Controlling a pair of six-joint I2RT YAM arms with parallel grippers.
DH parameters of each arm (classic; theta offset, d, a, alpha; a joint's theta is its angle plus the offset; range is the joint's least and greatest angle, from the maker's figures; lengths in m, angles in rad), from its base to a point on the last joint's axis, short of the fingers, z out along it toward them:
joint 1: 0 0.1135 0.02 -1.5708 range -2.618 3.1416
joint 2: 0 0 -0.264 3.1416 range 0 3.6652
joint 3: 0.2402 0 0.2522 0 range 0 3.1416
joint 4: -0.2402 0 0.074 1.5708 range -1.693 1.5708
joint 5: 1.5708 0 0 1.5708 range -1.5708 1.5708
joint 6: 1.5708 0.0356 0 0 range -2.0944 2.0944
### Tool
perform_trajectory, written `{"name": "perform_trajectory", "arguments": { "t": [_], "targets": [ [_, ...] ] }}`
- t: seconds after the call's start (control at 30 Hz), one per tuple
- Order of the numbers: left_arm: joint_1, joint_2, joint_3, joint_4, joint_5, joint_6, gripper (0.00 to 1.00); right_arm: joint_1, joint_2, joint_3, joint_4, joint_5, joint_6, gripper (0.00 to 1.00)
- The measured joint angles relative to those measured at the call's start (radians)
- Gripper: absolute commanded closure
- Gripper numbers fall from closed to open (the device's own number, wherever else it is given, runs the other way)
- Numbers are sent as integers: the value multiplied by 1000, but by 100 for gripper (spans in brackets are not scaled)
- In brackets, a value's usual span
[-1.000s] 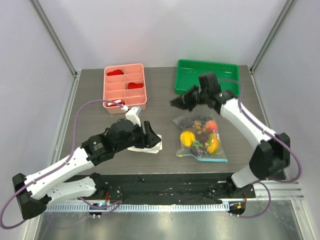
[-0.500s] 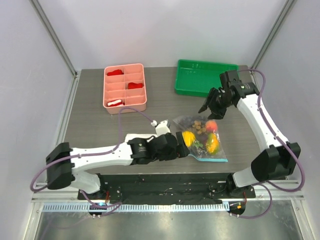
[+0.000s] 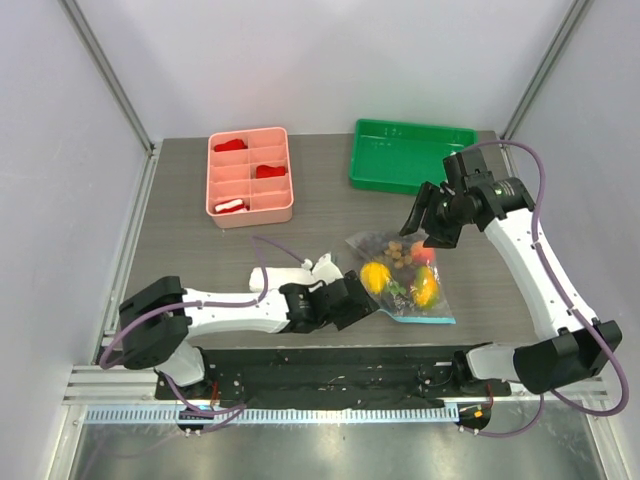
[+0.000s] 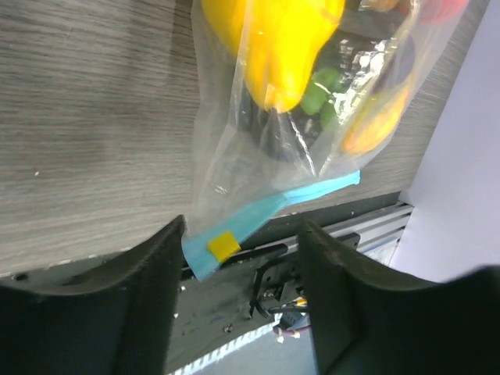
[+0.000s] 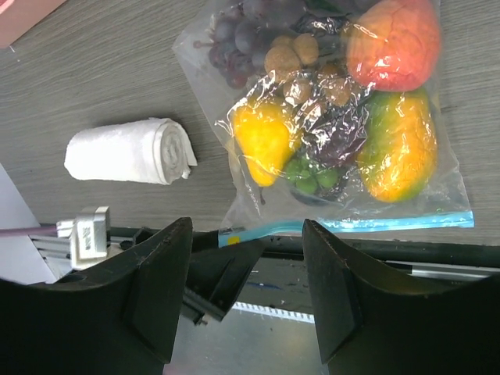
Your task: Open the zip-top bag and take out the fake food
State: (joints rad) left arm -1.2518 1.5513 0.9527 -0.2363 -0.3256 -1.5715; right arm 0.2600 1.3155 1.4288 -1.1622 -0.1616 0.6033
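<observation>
The zip-top bag (image 3: 400, 272) lies flat on the table, shut, with the fake food (image 3: 376, 275) inside it. Its light-blue zip strip (image 3: 425, 318) faces the near edge. My left gripper (image 3: 362, 302) is open at the bag's near-left corner. In the left wrist view the strip's end, with a yellow tab (image 4: 223, 246), lies between the open jaws of my left gripper (image 4: 242, 234), close to the left finger. My right gripper (image 3: 430, 215) is open and empty above the bag's far end. The right wrist view shows the bag (image 5: 336, 117), yellow (image 5: 262, 141), orange (image 5: 398, 148) and red-orange (image 5: 391, 39) fruits, and grapes (image 5: 250, 31).
A rolled white cloth (image 5: 133, 152) lies left of the bag. A pink tray (image 3: 250, 175) holding flat red pieces stands at the back left. A green tray (image 3: 410, 155) stands at the back right. The black rail (image 3: 330, 365) runs along the near edge.
My left gripper has left the white cloth and moved right to the bag's near-left corner. My right gripper has swung right and now hovers over the bag's far end.
</observation>
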Motion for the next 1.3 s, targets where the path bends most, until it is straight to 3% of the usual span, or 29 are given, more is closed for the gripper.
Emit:
{"name": "perform_trajectory", "arguments": {
  "t": [0.3,0.43,0.57,0.77,1.03,1.17,1.3],
  "targets": [
    [31,34,-100,137,5,-37,60,0,-77,6,-21,-29,1,36],
    [64,53,-100,182,30,-14,88,0,-90,6,-21,-32,1,36],
    [130,74,-100,218,113,42,100,0,-89,6,-23,-26,0,36],
    [196,71,-4,70,143,261,100,1,-76,3,-41,-38,-37,37],
    [235,-95,178,-129,152,742,100,104,-63,-2,34,-64,-232,33],
    [317,-196,227,-127,285,961,100,112,-114,-79,244,-124,-351,35],
    [423,-227,253,-149,477,1104,100,111,-286,-291,509,-161,-484,23]
  ]
}}
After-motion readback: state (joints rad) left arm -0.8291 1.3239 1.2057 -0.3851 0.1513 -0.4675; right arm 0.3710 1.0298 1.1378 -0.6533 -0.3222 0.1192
